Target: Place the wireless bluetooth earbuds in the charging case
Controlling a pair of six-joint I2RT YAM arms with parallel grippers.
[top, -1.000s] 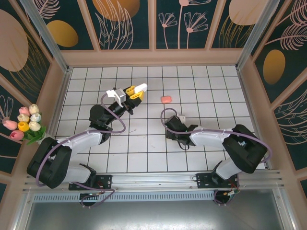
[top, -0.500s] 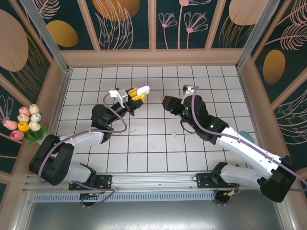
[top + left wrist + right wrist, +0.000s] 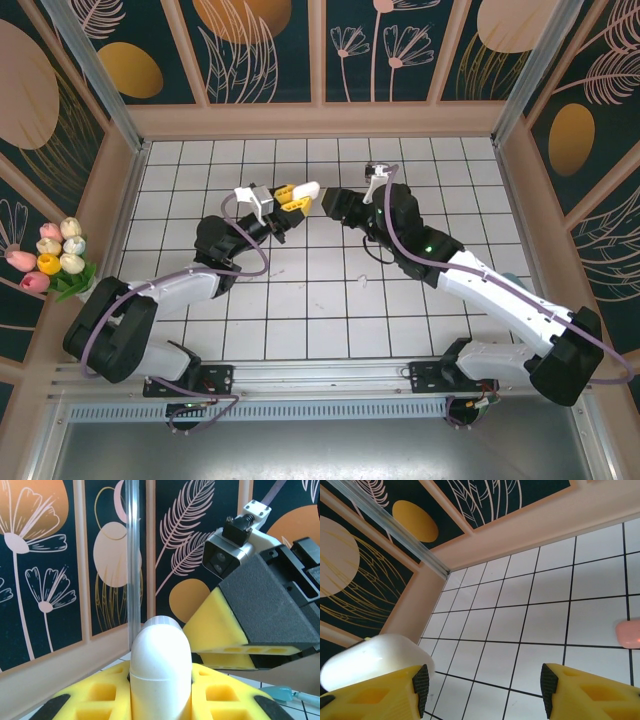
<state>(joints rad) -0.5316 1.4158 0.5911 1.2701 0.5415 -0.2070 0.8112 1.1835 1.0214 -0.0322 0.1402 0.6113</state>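
left tool (image 3: 296, 195) clamps white charging case (image 3: 308, 187) (right tool (image 3: 332, 203) spread, near).

Bright even light, soft shadows; wrist foregrounds blurred.

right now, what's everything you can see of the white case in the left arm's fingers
The white case is a smooth, glossy, pill-shaped plastic shell with a faint seam across it, apparently closed. It is pinched between the left gripper's yellow fingers, rounded end sticking out, held off the tiled table. The open right gripper is very near it; contact is unclear.
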